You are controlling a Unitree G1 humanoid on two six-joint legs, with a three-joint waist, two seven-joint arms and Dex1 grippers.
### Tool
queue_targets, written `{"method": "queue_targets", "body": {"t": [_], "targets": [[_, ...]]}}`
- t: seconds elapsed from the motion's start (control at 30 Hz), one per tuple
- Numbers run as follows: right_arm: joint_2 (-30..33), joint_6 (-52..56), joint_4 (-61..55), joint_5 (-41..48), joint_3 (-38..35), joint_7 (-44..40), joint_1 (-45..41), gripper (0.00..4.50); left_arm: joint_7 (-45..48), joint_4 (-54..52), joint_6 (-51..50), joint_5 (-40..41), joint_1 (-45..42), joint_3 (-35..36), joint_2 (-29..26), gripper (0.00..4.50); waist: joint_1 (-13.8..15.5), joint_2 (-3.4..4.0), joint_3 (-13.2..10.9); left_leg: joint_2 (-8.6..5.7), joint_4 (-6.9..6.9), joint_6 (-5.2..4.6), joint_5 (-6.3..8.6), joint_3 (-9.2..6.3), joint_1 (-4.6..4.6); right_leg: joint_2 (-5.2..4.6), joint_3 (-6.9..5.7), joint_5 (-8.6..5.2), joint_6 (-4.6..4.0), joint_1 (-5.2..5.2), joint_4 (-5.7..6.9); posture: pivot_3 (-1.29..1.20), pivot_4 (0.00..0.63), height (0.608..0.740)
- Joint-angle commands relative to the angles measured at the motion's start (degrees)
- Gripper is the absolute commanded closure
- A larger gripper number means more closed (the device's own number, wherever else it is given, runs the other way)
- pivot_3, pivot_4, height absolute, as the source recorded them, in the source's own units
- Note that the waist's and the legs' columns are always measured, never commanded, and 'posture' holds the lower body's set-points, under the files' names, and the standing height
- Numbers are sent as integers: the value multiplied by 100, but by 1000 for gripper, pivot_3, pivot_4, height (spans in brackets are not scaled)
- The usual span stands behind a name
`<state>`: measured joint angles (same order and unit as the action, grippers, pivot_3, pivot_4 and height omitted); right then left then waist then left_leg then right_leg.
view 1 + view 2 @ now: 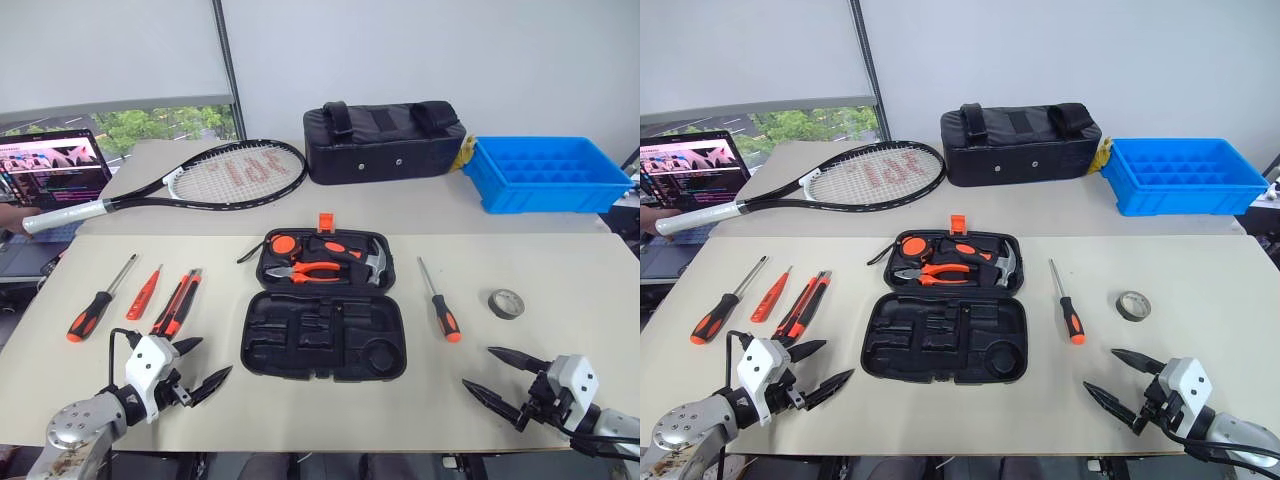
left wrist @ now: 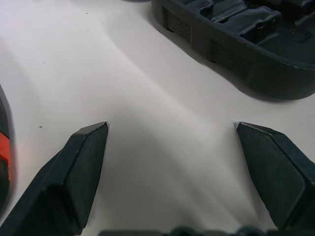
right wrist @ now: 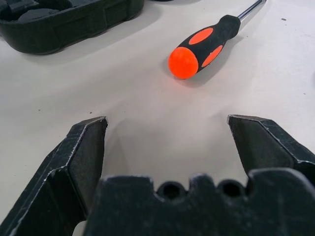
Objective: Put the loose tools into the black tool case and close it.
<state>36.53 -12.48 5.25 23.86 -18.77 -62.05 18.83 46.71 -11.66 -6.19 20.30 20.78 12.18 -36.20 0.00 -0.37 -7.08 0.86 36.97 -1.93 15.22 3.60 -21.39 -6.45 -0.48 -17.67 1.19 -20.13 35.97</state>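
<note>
Black moulded tool case (image 1: 324,335) lying open mid-worktop, loose tools lying either side.

Left to right: an orange-and-black screwdriver (image 1: 98,301), slim red screwdriver (image 1: 144,293) and utility knife (image 1: 177,304) are lying left of the case, above the left end effector (image 1: 198,369), which is hovering released; right of the case, a second screwdriver (image 1: 439,301) and grey tape roll (image 1: 506,303) are lying near the right end effector (image 1: 497,374), also spread wide.
</note>
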Motion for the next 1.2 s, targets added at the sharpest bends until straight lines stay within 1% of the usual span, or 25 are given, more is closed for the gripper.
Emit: {"method": "queue_targets", "body": {"t": [0.03,0.23,0.33,0.53,0.7,0.83,0.93,1.07,1.2], "targets": [[1,-132,-126,136,-151,-15,-3,0,41,-63,-79,33,38,79,-59,43,0,0,0,0,0,0,0,0,0,0,0,0,0,0,0,0,150,729],[21,-117,-157,128,-159,7,-32,0,42,-123,-79,98,20,113,2,43,0,0,0,0,0,0,0,0,0,-1,0,0,0,0,0,0,150,729],[50,-98,-229,185,-167,-28,-87,0,62,-240,-46,259,37,226,52,43,-4,-1,-1,0,0,0,0,0,-1,-1,0,0,0,-1,0,0,150,729],[154,351,-928,780,-146,-139,-535,0,-146,-767,-452,1212,-161,910,176,43,-11,-13,-10,1,1,1,-1,-1,-5,-1,-1,0,0,-4,2,0,150,729],[347,1097,-1603,1173,200,-188,-1232,0,-668,-827,-980,1822,-642,1762,40,43,-3,-19,-13,0,1,2,-1,-3,-6,2,-10,1,1,-3,2,0,150,729],[428,1676,-2005,1462,508,-207,-1818,0,-1029,-246,-1221,1509,-908,2275,-344,43,-2,-32,-21,0,2,5,-4,-8,-11,7,-20,1,1,-5,5,0,150,729],[470,1966,-2198,1615,612,-244,-2074,0,-1152,141,-1355,1463,-999,2545,-516,43,-13,-35,-24,-2,2,4,-4,-7,-12,11,-22,1,2,-8,7,0,150,729],[466,2057,-2270,1600,694,-404,-2214,0,-1050,689,-1542,1187,-926,2491,-764,43,14,-55,-34,-2,1,5,-4,-8,-14,7,-28,2,3,-9,8,0,150,729],[413,1942,-2126,1490,676,-548,-2201,0,-1185,1170,-1796,1110,-1065,2422,-721,43,20,-61,-38,-2,1,6,-4,-9,-13,4,-27,2,3,-11,9,0,150,729]]}}
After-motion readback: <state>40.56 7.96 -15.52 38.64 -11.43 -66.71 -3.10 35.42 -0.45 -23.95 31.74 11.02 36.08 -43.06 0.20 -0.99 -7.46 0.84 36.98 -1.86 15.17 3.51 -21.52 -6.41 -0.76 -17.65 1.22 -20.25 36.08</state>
